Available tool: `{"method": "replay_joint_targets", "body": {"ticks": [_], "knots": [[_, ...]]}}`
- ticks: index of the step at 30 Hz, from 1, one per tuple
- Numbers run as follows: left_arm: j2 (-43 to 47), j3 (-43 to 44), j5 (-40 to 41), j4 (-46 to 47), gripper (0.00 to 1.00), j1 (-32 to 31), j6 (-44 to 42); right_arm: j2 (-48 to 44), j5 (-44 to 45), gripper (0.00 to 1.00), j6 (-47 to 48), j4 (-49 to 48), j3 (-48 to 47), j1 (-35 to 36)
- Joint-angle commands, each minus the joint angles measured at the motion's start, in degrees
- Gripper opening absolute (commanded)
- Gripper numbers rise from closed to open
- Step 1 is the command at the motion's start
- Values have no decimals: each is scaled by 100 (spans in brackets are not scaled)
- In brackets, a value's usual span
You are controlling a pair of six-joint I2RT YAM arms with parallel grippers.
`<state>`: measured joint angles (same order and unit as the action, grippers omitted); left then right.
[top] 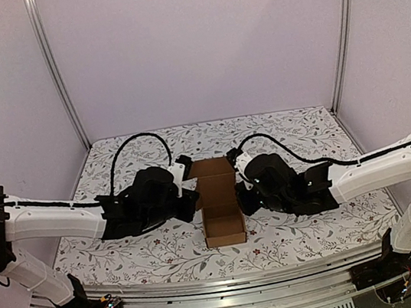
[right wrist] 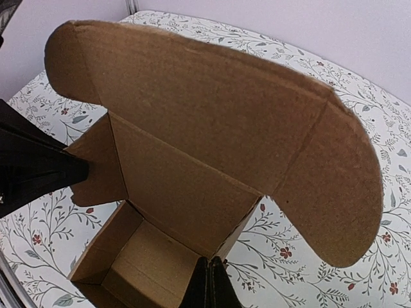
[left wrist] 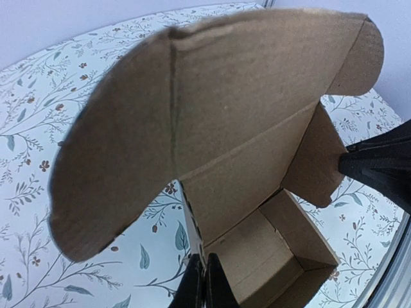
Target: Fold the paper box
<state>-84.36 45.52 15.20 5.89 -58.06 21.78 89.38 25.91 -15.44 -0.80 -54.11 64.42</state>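
Both arms stretched inward toward each other, left gripper (left wrist: 203, 287) pinched closed, right gripper (right wrist: 209, 287) pinched closed

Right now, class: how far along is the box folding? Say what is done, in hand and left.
Done: the box has a formed tray, walls up. In hand: the left gripper and right gripper, both shut, have their tips at the lid's side flaps. Left: the lid stands open with its rounded ears unfolded; it has yet to close and tuck in.
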Motion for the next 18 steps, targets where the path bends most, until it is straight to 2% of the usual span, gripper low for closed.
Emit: {"method": "replay_joint_targets", "body": {"ticks": [1, 18], "knots": [[-233, 257, 152, 78, 0, -280, 139, 221, 239, 0, -19, 80, -164, 192], [-864, 605, 460, 0, 0, -701, 584, 287, 627, 0, -158, 80, 164, 445]]}}
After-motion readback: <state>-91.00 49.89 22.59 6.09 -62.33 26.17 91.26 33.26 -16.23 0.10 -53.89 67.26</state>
